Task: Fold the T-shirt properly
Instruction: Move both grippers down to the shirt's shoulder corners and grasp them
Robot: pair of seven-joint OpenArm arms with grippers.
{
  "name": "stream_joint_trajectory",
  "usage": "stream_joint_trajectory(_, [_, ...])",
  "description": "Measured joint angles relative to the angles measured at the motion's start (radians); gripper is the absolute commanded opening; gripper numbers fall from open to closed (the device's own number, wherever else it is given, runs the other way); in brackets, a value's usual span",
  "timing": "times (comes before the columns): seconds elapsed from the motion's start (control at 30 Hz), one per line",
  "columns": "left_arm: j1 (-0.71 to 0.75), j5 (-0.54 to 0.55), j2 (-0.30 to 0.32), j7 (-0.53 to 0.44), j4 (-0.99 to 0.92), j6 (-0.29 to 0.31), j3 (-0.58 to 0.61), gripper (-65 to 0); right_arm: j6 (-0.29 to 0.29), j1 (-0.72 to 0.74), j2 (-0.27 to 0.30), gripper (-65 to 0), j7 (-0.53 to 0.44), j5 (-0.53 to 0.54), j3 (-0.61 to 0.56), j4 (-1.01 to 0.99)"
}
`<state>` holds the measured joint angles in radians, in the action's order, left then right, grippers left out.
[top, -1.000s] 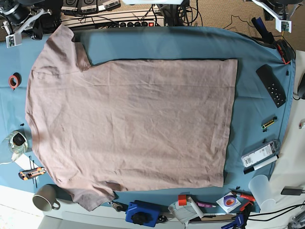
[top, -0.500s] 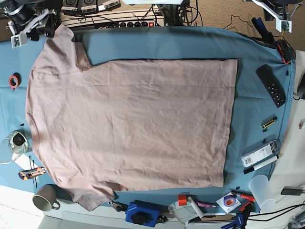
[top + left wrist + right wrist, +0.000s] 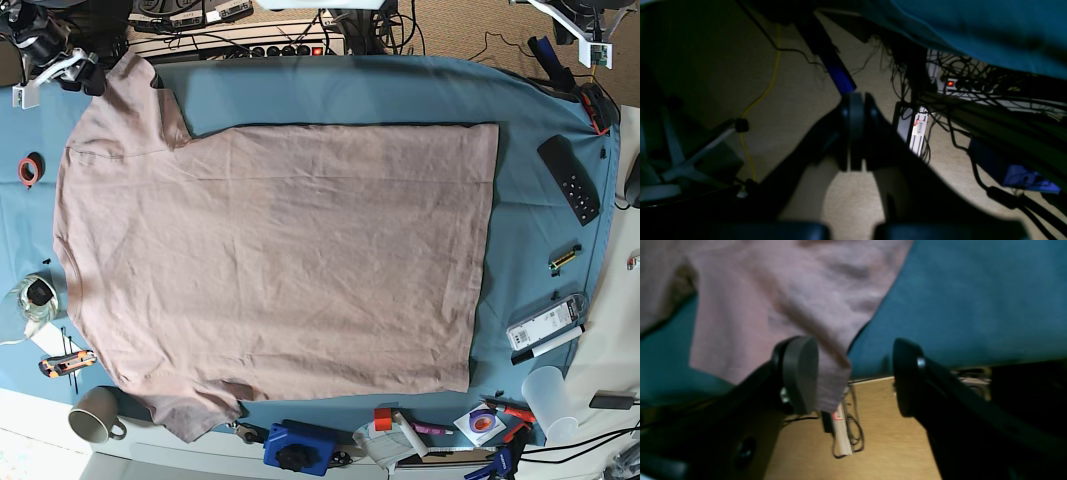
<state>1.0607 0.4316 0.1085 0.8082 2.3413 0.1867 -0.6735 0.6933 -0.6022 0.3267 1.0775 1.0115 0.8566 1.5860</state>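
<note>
The pink-beige T-shirt (image 3: pixel 270 260) lies flat and spread out on the blue-teal table cloth (image 3: pixel 400 95), its neck side to the left and its hem to the right. One sleeve (image 3: pixel 140 95) points to the far left corner. My right gripper (image 3: pixel 62 68) is at that corner, open. In the right wrist view the sleeve end (image 3: pixel 826 380) hangs over the table edge beside one finger (image 3: pixel 800 373) of my right gripper (image 3: pixel 853 380). My left gripper (image 3: pixel 598 50) is off the far right corner. It is shut and empty over the floor (image 3: pixel 856 100).
A black remote (image 3: pixel 570 180), a marker and a white box (image 3: pixel 545 322) lie right of the hem. A mug (image 3: pixel 95 415), a blue box (image 3: pixel 298 447) and a plastic cup (image 3: pixel 550 400) line the near edge. A red tape roll (image 3: pixel 30 170) is on the left.
My right gripper has moved a little right, closer to the far left sleeve. The T-shirt and my left arm have not moved.
</note>
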Motion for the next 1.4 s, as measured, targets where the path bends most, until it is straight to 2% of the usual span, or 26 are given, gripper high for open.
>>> stream_joint_trajectory(0.17, [0.0,0.0,0.0,-0.001,0.0,0.0,0.0,-65.0,0.0,0.051,0.0,-30.1,-0.005,0.014,0.0,-0.065])
stream_joint_trajectory(0.27, [0.0,0.0,0.0,-0.005,0.0,0.0,0.0,-65.0,0.001,0.074,0.003,-30.1,0.0,0.058,-0.008,-0.098])
stream_joint_trajectory(0.5, [0.0,0.0,0.0,-0.005,0.0,0.0,0.0,-65.0,0.02,0.085,0.003,-30.1,-0.047,0.132,-0.086,-0.171])
stream_joint_trajectory(0.63, [0.0,0.0,0.0,-0.023,0.0,0.0,0.0,-65.0,0.026,0.082,-0.031,-30.1,-0.044,0.204,-0.084,-0.203])
stream_joint_trajectory(0.73, [-0.003,0.001,0.0,-0.132,0.0,0.0,0.0,-65.0,0.037,0.059,-0.072,-30.1,-0.012,0.283,-0.084,-0.203])
stream_joint_trajectory(0.8, [-0.038,0.0,-0.001,-0.138,-0.001,0.0,0.0,-65.0,0.039,0.05,-0.092,-30.1,-0.013,0.299,-0.084,-0.203])
stream_joint_trajectory(0.9, [-0.127,0.002,0.0,-0.14,-0.001,0.001,0.0,-48.3,0.041,0.048,-0.097,-30.1,-0.011,0.299,-0.084,-0.201])
stream_joint_trajectory(0.93, [-0.156,0.003,-0.001,-0.143,-0.001,0.002,0.0,-45.1,0.041,0.048,-0.097,-30.1,-0.01,0.299,-0.084,-0.201])
stream_joint_trajectory(1.0, [-0.215,-0.001,-0.001,-0.143,-0.001,0.007,0.0,-44.4,0.041,0.048,-0.096,-30.1,-0.009,0.299,-0.084,-0.2])
stream_joint_trajectory(1.1, [-0.293,0.015,0.0,-0.144,-0.001,0.1,0.0,-44.5,0.041,0.048,-0.094,-30.1,-0.008,0.299,-0.084,-0.2])
stream_joint_trajectory(1.17, [-0.34,0.085,0.0,-0.158,-0.047,0.148,0.002,-44.5,0.041,0.048,-0.095,-30.1,-0.008,0.299,-0.084,-0.2])
stream_joint_trajectory(1.3, [-0.401,0.101,0.0,-0.133,-0.189,0.172,0.001,-44.5,0.041,0.048,-0.095,-30.1,-0.008,0.298,-0.084,-0.2])
stream_joint_trajectory(1.4, [-0.464,0.168,-0.002,-0.132,-0.268,0.179,0.001,-44.5,0.041,0.048,-0.094,-30.1,-0.007,0.299,-0.084,-0.2])
